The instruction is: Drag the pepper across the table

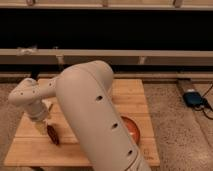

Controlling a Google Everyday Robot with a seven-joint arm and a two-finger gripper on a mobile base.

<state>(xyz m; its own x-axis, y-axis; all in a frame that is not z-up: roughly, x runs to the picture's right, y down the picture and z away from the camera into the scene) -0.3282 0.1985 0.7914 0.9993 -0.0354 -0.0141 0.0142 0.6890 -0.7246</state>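
**Pepper [52, 134]: front left of surface [27, 152], drag judged not yet begun**

Nearest item: the robot's bulky pale arm link [100, 120], which hid the middle of the surface and part of the orange-red bowl [133, 129]. Next: the pepper, which lay on the boards toward the front left, well apart from the bowl. End effector [44, 121] hung just above and beside its upper end, jaws spread wide and closed on nothing. Whether it touched the pepper could not be told. Step in hand, as judged: settling onto the pepper before the pull. Next move called for a low, steady hold, then a sweep along bare boards away from the bowl. Farther: a blue object [192, 97] on the floor [172, 130], and a long rail [150, 52].
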